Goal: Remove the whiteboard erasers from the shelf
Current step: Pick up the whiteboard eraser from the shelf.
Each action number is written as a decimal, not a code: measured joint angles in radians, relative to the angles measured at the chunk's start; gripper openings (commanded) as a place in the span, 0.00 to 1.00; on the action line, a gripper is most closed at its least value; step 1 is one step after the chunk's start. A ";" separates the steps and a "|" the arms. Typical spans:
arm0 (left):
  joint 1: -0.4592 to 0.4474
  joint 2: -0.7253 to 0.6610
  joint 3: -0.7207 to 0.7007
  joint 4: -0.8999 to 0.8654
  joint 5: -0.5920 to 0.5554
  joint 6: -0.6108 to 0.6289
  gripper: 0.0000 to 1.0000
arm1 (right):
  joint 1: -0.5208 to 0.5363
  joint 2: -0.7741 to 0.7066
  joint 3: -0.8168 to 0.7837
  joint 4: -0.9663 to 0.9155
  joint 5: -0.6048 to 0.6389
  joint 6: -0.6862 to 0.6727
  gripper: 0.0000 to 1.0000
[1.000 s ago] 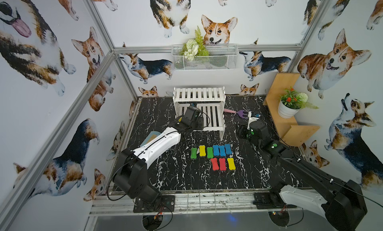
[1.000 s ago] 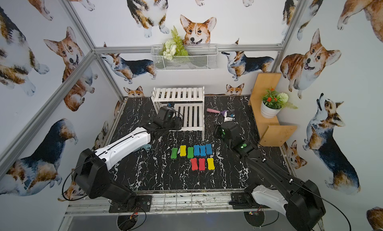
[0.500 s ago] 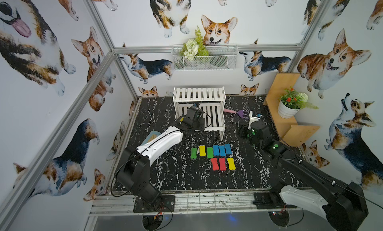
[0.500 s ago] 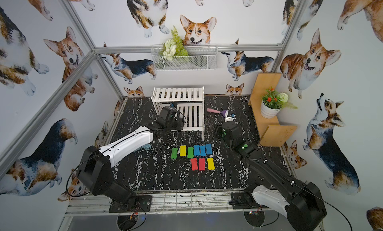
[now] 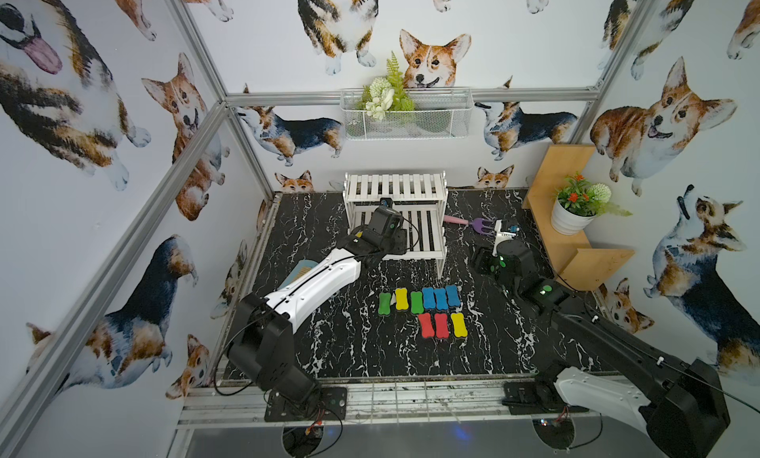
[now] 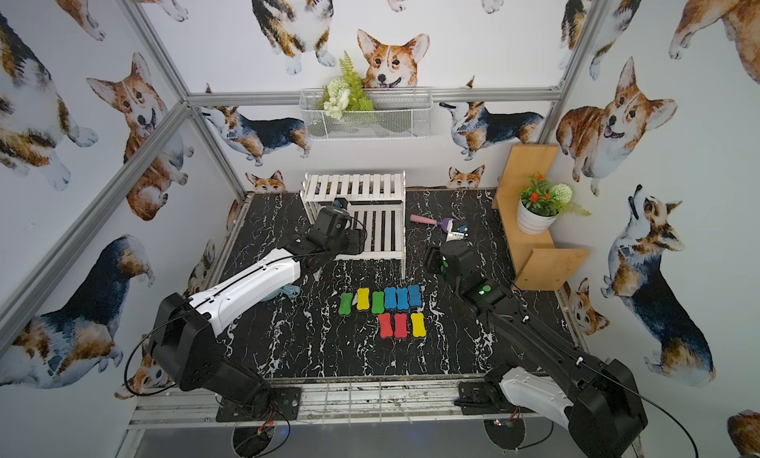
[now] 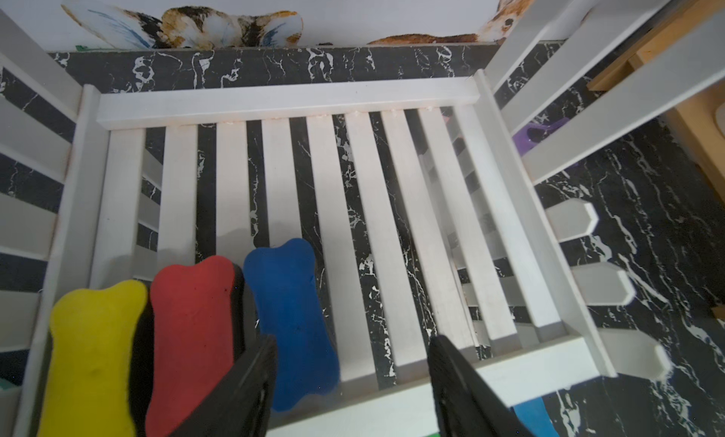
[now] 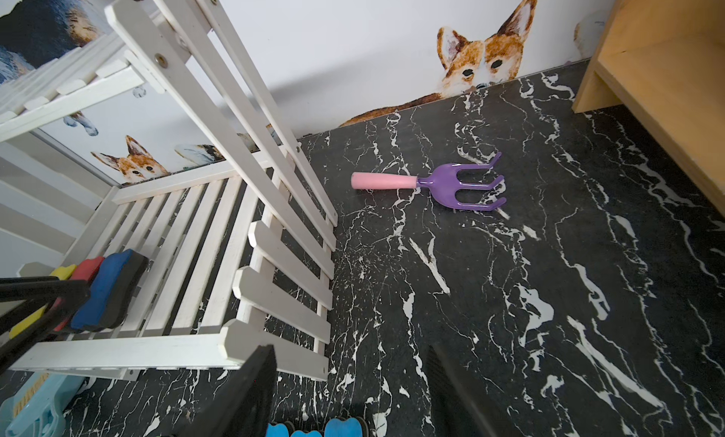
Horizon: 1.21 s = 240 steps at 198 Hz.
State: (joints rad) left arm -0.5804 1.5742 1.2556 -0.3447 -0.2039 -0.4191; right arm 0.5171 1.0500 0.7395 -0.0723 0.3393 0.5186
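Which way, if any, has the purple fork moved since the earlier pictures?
No. The purple fork lies where it did, handle towards the shelf.

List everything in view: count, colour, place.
Shelf: one, white, rear.
Shelved erasers: three, yellow, red, blue, lower tier.
Loose erasers: nine, three blue, two green, two yellow, two red, before shelf.
Fork: one, purple-pink, beside shelf.
Stepped shelf: one, tan, near fork.
Plant: one, white pot, on stepped shelf.
Wire basket: one, white, above shelf.
Unclear item: one, pale blue, near shelf.
Left gripper: one, black, open over shelved erasers.
Right gripper: one, black, open near fork.
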 measured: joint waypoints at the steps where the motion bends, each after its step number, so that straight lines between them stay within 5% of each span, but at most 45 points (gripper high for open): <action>1: 0.000 0.002 0.000 -0.002 -0.001 0.000 0.68 | 0.000 0.000 0.000 0.000 0.000 0.000 0.67; 164: 0.005 0.076 0.038 -0.047 -0.069 0.002 0.68 | -0.018 -0.002 0.001 0.000 0.014 0.000 0.68; 213: 0.003 0.114 0.054 -0.053 -0.088 0.016 0.61 | -0.023 -0.002 0.000 0.000 0.015 0.000 0.68; 240: 0.003 0.130 0.062 -0.056 -0.100 0.027 0.49 | -0.024 -0.002 0.000 0.000 0.015 0.001 0.68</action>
State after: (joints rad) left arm -0.5774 1.7039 1.3178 -0.4004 -0.3035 -0.3916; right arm 0.4927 1.0477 0.7399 -0.0727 0.3542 0.5194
